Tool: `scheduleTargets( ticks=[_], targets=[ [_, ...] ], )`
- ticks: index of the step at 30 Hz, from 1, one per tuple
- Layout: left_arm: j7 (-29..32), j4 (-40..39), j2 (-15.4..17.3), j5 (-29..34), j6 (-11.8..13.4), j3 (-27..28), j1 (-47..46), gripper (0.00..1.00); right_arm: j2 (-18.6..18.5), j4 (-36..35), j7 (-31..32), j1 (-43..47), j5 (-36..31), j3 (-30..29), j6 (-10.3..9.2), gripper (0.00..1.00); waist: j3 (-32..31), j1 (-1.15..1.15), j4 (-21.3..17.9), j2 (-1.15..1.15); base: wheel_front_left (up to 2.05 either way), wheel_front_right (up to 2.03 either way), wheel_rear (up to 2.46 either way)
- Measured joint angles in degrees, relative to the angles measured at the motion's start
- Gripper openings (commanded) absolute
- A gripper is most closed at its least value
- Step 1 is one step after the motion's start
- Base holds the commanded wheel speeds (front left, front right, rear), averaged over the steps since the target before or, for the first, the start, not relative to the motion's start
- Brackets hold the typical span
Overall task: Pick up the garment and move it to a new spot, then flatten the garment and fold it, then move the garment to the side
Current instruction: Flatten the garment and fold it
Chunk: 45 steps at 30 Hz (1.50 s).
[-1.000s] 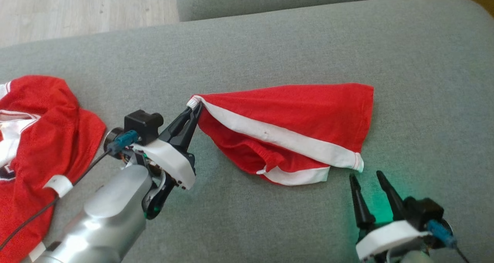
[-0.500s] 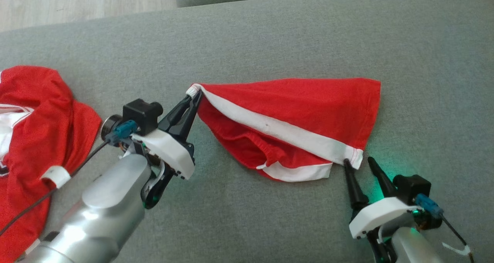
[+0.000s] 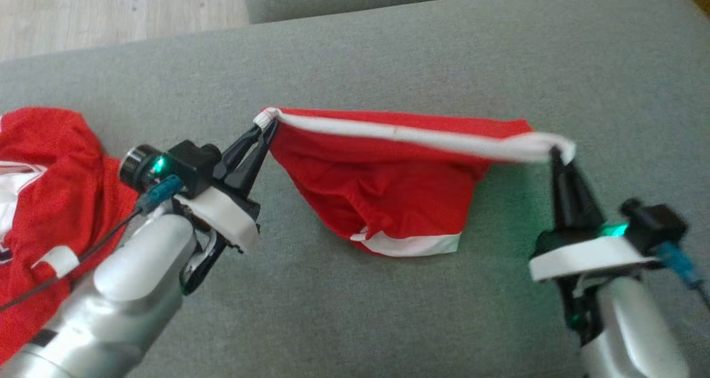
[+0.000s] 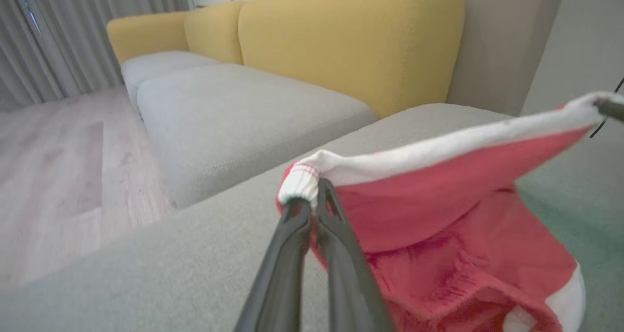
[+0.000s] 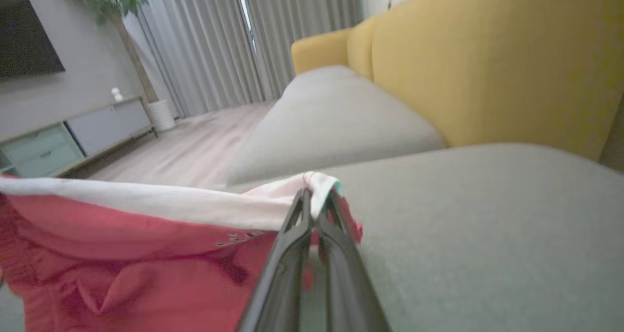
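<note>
Garment (image 3: 383, 195), frame centre: light, limp, sagging. Left gripper (image 3: 269, 125) and right gripper (image 3: 555, 152) each clamp its white band (image 3: 410, 135) ends; best hold.

The head camera looks steeply down from above onto the grey sofa seat (image 3: 388, 311). It sits far enough back to take in a wide stretch of it and a strip of wood floor (image 3: 111, 11) at the top left. The left wrist camera sits low and close behind the left claw (image 4: 312, 198), facing almost level across the seat towards a yellow sofa back (image 4: 351, 39) and curtains (image 4: 48, 44). The right wrist camera rides just as near behind the right claw (image 5: 317, 195), facing much the same way. All three views share the red shorts (image 3: 383, 195) and the seat. Both wrist views share the yellow back, curtains and floor.
</note>
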Motion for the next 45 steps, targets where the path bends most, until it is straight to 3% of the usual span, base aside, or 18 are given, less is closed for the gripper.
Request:
scheduleTargets(
  ticks=[8,15,20,27,31,37,45],
  targets=[
    [-0.58,-13.76,5.8,5.33,3.32,2.2,-2.93,0.0,0.02,-15.69,-0.01,-1.65,-0.38,-6.95,0.0,0.0,-2.44,-0.01,-0.45,0.0,0.0,0.0,0.0],
    [3.9,-23.38,11.4,5.63,2.83,4.7,-9.74,0.0,-0.12,-18.4,2.29,-13.13,-2.35,-7.95,0.0,0.0,-0.48,-0.01,-0.09,0.0,0.0,0.0,0.0],
    [5.17,-19.14,10.93,5.47,-0.64,6.11,-19.17,0.0,-4.54,-13.99,7.3,-30.87,-1.04,-6.1,0.0,0.0,3.75,0.0,0.87,0.0,0.0,0.0,0.0],
    [-0.26,-7.8,6.32,11.07,-1.65,7.44,-32.25,0.0,-7.78,-4.9,5.61,-46.81,-0.56,-3.71,0.0,0.0,10.08,0.02,2.07,0.0,0.0,0.0,0.0],
    [-0.91,-7.43,3.39,14.59,-1.65,10.65,-35.13,0.0,-9.48,-1.88,2.87,-50.51,-0.79,-3.49,0.0,0.0,13.09,0.02,2.93,0.0,0.0,0.0,0.0],
    [-0.92,-14.44,2.29,20.75,-1.7,11.98,-23.55,0.0,-9.69,-1.75,1.42,-43.0,0.88,-3.67,0.0,0.0,12.93,0.0,3.78,0.0,0.0,0.0,0.0],
    [-0.91,-18.19,-2.32,24.14,-2.46,5.38,6.48,0.0,-7.73,-7.44,2.12,-12.37,2.89,-9.84,0.0,0.0,8.23,-0.01,2.71,0.0,0.0,0.0,0.0]
  ],
)
